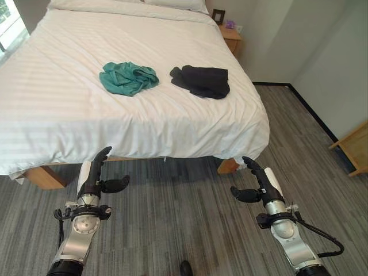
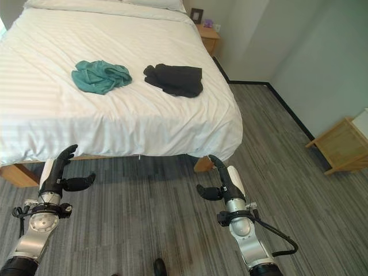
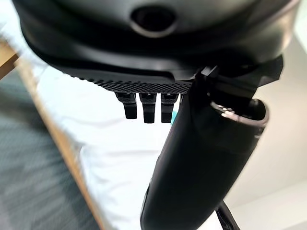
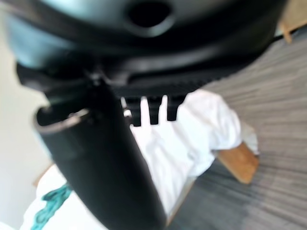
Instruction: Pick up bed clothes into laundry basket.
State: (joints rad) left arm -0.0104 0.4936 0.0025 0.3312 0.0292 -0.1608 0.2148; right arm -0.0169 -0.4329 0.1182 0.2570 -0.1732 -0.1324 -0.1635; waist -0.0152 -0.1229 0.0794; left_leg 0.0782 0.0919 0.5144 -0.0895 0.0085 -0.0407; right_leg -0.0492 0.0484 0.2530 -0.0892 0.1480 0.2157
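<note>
nothing of the task looks done yet. two garments lie on the white bed (image 1: 69,109), neither touched: a crumpled teal garment (image 1: 127,77) toward the robot's left and a bunched black garment (image 1: 201,81) just to its right, the two apart from each other with bare sheet between them. both sit well in from the near edge of the mattress, closer to the middle of the bed than to the robot

the left hand (image 1: 95,177) hangs low over the grey floor (image 1: 172,218), in front of the bed's overhanging sheet, fingers straight and relaxed with the thumb standing out to the side; it holds nothing. the right hand (image 1: 257,181) is in much the same pose near the bed's near right corner, fingers extended, thumb out, empty too. the wrist views agree: past each hand's straight fingers there is only sheet, the wooden bed frame and floor, and a sliver of teal cloth far off beyond the right hand

no laundry basket can be made out, so where the clothes are to go cannot be judged from here. a wooden nightstand (image 1: 232,37) stands by the head of the bed and a piece of light wooden furniture (image 1: 352,146) sits at the far right wall

by my reading the whole job remains: close in on the bed, reach over the sheet to one garment, gather it, then the other, and carry both to the basket. the reach looks long from this stance, so getting nearer likely comes first
</note>
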